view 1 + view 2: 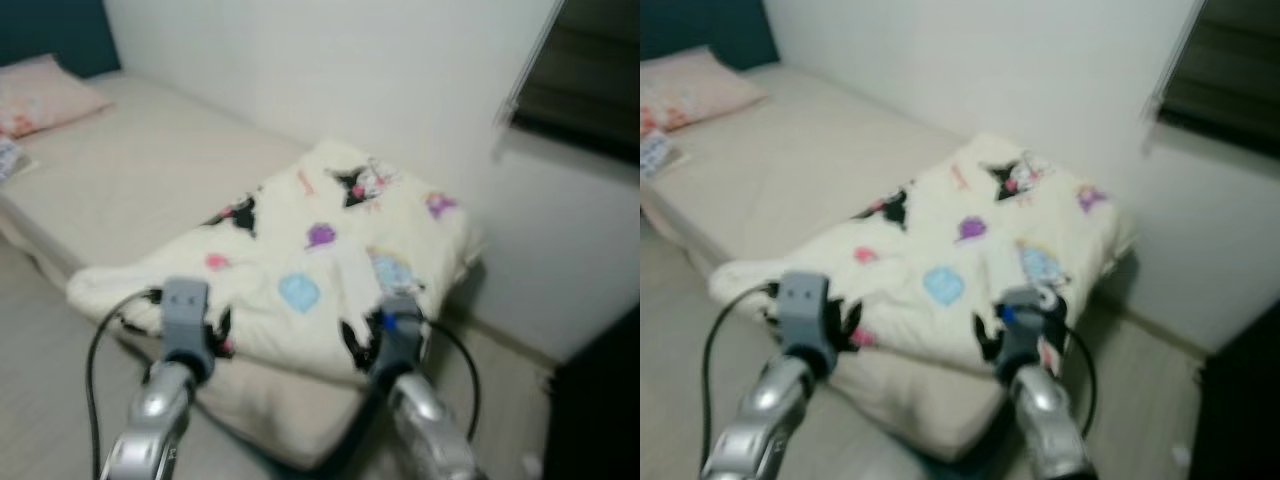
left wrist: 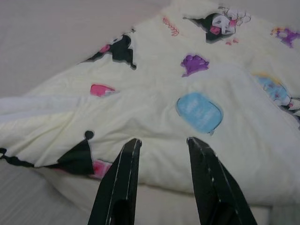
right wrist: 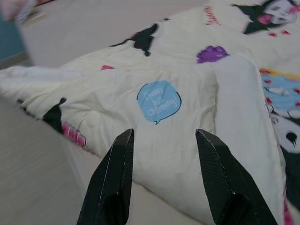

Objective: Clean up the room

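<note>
Left eye view: nearest the camera, the two silver arms reach forward over the pale floor (image 1: 40, 330), each trailing a black cable. The left pincer (image 2: 161, 143) has its two black fingers (image 2: 119, 180) spread a moderate way apart and grips nothing; it hangs just short of the near edge of the blanket (image 1: 320, 270). The right pincer (image 3: 164, 136) is likewise parted, a little wider, with nothing between its fingers (image 3: 112, 178), and it points at the same near edge, close to a pale blue speech-bubble patch (image 3: 158, 101) printed on the cloth.

The blanket is cream-coloured and printed with cartoon figures in black, pink, purple and blue. It lies in a loosely folded heap at the near right end of the bed (image 1: 150, 170), with its near edge lying on top of the mattress and one corner drawn out toward the left. The head views are somewhat blurred, so finer print detail is clearer in the wrist views.

Beyond the blanket, the mattress stretches away to the far left, covered in a plain beige sheet. At its far left end lies a pink pillow (image 1: 45, 95), and a small patterned item (image 1: 10, 158) sits at the left edge, too blurred to identify. A white wall (image 1: 350, 70) runs behind the bed, with a dark window blind (image 1: 585, 75) at the far right and a dark piece of furniture (image 1: 600, 400) at the near right.
</note>
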Available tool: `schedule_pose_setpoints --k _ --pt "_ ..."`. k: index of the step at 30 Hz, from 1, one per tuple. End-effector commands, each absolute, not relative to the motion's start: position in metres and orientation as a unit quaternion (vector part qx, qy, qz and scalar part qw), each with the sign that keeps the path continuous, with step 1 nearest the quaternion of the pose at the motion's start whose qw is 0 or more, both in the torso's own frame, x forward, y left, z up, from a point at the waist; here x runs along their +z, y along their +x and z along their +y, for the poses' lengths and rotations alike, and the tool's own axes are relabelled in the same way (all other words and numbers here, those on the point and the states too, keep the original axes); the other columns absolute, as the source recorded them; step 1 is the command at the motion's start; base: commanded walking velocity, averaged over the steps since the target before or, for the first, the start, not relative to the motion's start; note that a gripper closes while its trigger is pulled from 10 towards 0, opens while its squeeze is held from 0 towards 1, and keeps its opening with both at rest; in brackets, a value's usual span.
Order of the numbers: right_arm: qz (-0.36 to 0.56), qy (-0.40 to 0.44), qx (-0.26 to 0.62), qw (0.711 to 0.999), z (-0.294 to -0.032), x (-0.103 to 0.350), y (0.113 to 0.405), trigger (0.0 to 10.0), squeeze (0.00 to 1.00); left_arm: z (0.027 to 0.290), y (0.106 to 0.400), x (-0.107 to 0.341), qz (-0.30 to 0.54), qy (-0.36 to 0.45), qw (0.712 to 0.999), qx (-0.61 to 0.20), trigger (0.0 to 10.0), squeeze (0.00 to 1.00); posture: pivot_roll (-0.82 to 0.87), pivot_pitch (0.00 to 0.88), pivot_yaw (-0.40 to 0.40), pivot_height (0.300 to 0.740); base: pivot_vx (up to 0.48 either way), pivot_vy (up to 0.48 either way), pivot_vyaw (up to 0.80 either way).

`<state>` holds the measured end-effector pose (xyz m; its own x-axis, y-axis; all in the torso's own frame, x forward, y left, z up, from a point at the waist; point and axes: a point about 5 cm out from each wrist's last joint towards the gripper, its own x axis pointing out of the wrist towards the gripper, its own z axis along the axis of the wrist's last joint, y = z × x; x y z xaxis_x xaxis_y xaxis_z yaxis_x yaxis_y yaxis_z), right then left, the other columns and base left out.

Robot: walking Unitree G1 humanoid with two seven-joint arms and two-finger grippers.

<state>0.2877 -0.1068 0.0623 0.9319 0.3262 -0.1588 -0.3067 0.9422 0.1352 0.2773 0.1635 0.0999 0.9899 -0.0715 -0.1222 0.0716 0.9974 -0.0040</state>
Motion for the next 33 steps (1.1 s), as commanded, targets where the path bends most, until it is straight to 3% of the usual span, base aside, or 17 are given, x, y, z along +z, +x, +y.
schedule_pose_setpoints --k 1,9,12,22,33 --pt "0.092 0.047 0.159 0.982 -0.11 0.061 0.286 10.0 0.0 0.163 0.275 0.097 0.069 -0.003 0.997 -0.037 10.0 0.0 0.09 0.042 -0.072 0.74 0.0 -0.48 0.8" --pt "0.09 0.043 0.166 0.981 -0.109 0.062 0.286 10.0 0.0 0.164 0.276 0.097 0.069 -0.005 0.997 -0.034 10.0 0.0 0.08 0.044 -0.072 0.74 0.0 -0.467 0.8" --pt "0.088 0.046 0.17 0.98 -0.108 0.063 0.286 10.0 0.0 0.166 0.277 0.096 0.08 -0.015 0.996 -0.023 10.0 0.0 0.08 0.045 -0.07 0.74 0.0 0.0 0.0" --pt "0.089 0.056 0.195 0.975 -0.101 0.063 0.283 10.0 0.0 0.172 0.278 0.096 0.083 -0.029 0.996 -0.008 10.0 0.0 0.08 0.051 -0.072 0.74 0.0 0.48 0.0" --pt "0.085 0.047 0.204 0.974 -0.1 0.065 0.284 10.0 0.0 0.171 0.278 0.098 0.074 -0.013 0.997 -0.006 10.0 0.0 0.08 0.047 -0.073 0.74 0.0 0.0 0.0"
